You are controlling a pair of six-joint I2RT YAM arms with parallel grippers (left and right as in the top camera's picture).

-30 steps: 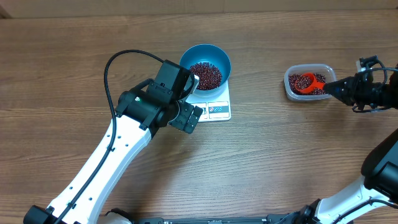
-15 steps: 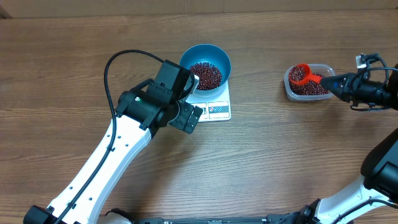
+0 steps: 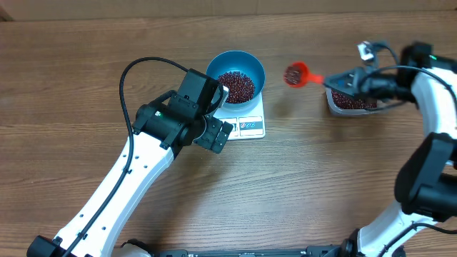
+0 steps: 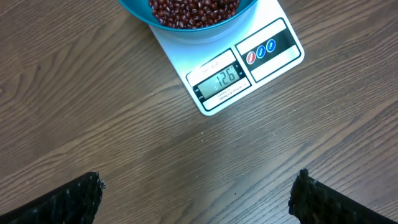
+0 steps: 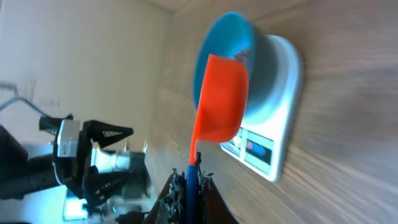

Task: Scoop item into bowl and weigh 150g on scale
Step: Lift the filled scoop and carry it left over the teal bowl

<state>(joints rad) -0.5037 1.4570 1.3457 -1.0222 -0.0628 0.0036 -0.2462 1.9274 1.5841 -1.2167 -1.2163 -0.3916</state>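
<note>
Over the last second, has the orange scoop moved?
Yes. The scoop has left the clear tub and travelled left, now over bare table between tub and blue bowl.

This looks like a robotics lab rather than a kitchen. A white-and-black left arm (image 3: 121, 185) and right arm (image 3: 437, 100) rise from the near edge of a wood-grain desk (image 3: 86, 86). A black cable (image 3: 132, 71) loops loose above it, a small scale (image 4: 230, 62) sits on it, and a plain pale wall (image 5: 74, 37) stands behind.

bowl (image 3: 214, 64) on scale (image 3: 248, 126) — beans (image 3: 235, 86) in bowl | scoop (image 3: 295, 74) between bowl and tub (image 3: 332, 106)
</note>
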